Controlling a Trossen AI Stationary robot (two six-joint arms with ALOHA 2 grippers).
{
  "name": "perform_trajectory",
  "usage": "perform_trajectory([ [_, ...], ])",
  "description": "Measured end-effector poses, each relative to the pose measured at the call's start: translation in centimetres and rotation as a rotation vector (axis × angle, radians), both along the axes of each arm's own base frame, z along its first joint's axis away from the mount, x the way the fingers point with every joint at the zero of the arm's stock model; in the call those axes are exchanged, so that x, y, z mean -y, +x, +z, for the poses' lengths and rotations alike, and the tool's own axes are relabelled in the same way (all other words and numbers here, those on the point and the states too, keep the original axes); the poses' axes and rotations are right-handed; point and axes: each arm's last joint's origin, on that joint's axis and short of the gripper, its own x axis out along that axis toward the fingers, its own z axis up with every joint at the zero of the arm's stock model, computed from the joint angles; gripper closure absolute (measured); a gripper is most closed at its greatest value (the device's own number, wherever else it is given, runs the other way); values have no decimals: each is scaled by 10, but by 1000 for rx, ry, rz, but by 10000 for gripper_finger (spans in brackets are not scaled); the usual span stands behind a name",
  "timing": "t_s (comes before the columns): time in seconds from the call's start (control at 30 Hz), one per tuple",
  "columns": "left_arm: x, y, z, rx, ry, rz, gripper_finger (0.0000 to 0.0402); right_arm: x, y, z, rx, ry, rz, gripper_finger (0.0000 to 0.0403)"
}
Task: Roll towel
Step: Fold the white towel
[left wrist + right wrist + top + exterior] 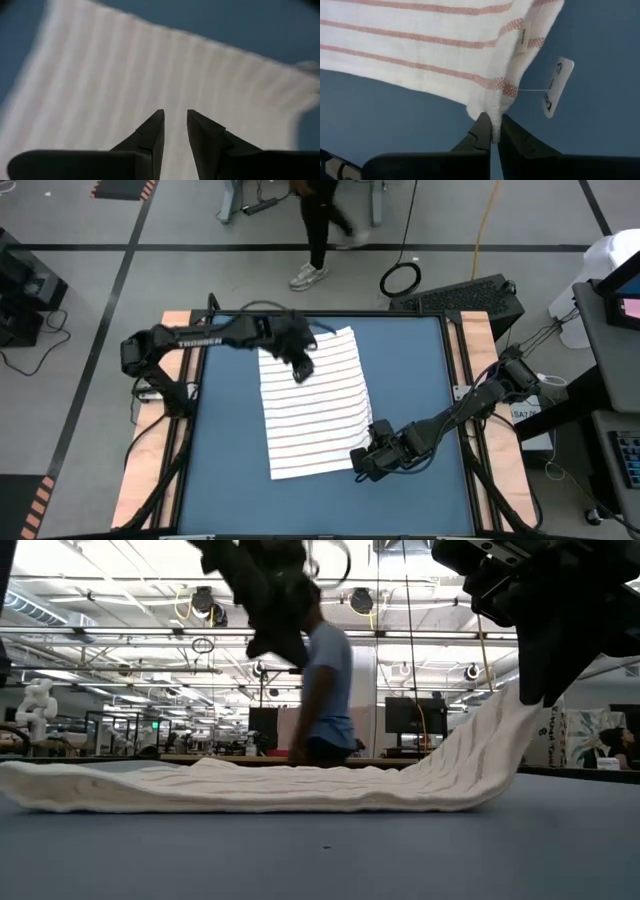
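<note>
The blue table [225,450] takes up the middle of the floor space, framed by pale wooden side rails, with both dark arms reaching in over it. The towel [312,405] lies spread across the middle of the tabletop, a white rectangle crossed by narrow parallel stripes, set slightly askew to the table edges. Most of it rests flat; in the low view its one end climbs off the surface in a slope toward the right gripper, so that corner hangs in the air while the rest stays down.

The left arm stretches from the table's left rail across the far edge, and the left gripper [300,367] hovers over the far part of the towel. Its fingers stand a narrow way apart with nothing between them, and striped cloth fills the space beneath.

The right arm comes in from the right rail, bent low toward the near side. The right gripper [491,131] is pinched tight on the near right corner of the towel, the hemmed edge caught between its fingertips and lifted clear of the table.

A person [325,690] in a light shirt walks past beyond the far edge of the table.

A small white tag [557,85] dangles on a thin thread from the held corner, hanging over bare blue tabletop.
</note>
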Motion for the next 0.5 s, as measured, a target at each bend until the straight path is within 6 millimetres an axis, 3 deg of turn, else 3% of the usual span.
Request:
perform_trajectory([
  [0.2,-56,-9,-38,-95,-18,-24,314,0,-1,0,-7,7,-16,397],
  [0.5,-100,-42,-106,-493,-103,-69,314,2,-5,-1,-64,0,-18,397],
])
